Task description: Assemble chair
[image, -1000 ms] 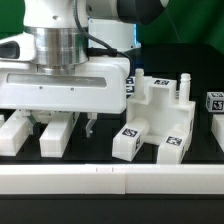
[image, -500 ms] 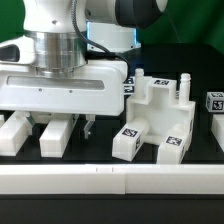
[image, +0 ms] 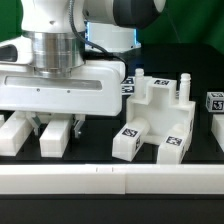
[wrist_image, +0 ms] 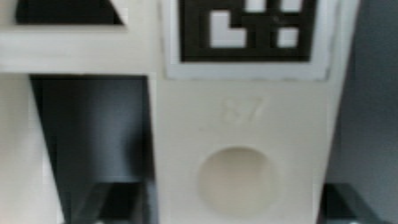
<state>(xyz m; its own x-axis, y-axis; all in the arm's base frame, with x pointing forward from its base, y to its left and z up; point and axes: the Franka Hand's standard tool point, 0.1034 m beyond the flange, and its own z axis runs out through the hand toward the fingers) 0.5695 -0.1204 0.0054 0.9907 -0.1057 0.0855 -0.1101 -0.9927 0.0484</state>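
My jaws (image: 59,128) straddle the tagged white chair piece (image: 57,141) for a lift; gripped or not, I cannot tell.

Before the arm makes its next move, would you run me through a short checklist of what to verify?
1. The gripper centred over the piece: ok, a finger on each side.
2. The fingers pressing it: cannot tell.
3. The piece flat on the table: ok.
4. The neighbouring piece clear of the fingers: cannot tell, it lies close.
5. The big block apart from the gripper: ok.
6. The tag on the piece, wrist view: ok, partly in frame.
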